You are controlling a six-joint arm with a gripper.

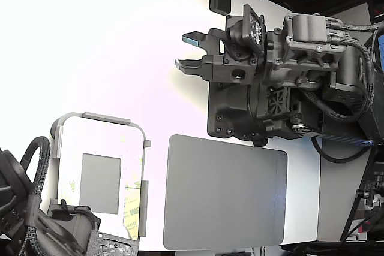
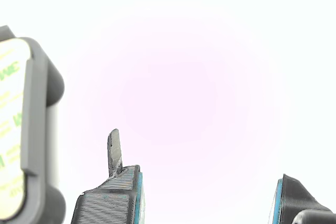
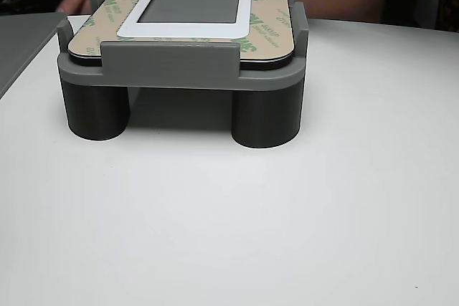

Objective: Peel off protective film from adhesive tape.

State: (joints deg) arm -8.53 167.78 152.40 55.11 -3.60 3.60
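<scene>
On white table (image 1: 108,40) | jaws (image 1: 189,51) released, empty | protective film (image 1: 133,205) lifted at one corner of panel (image 1: 99,148) | grey mat (image 1: 225,193) beside.

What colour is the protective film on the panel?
Pale yellow with green printed marks, clearest in the other view: protective film.

In the wrist view, the tool (image 2: 207,195) is cut by the bottom edge, so only its two finger ends show, and the protective film (image 2: 9,129) is clipped at the left edge. In the exterior view, a dark arm at lower left covers the white panel's (image 1: 99,142) lower corner, and glare bleaches the table (image 1: 90,40).
</scene>
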